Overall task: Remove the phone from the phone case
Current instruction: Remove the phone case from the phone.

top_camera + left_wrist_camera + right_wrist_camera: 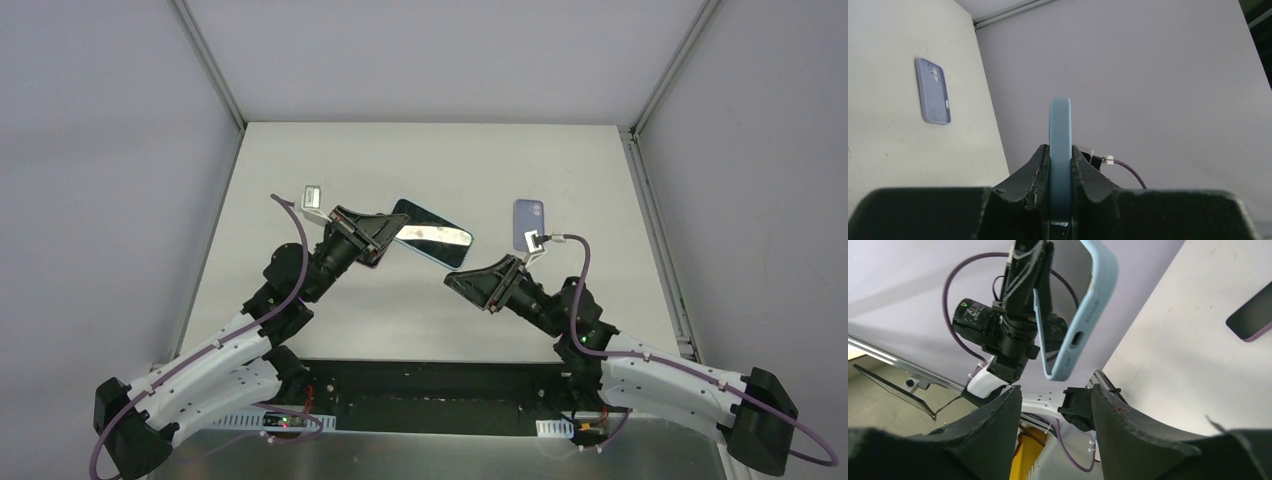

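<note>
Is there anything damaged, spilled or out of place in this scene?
Nothing stands out. The left gripper holds the light blue cased phone off the white table; the lavender phone case lies flat; the right gripper is open.

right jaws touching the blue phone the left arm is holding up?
Apart. Right wrist view: the phone hangs above the open right gripper, with background showing between its lower end and both fingers.
</note>
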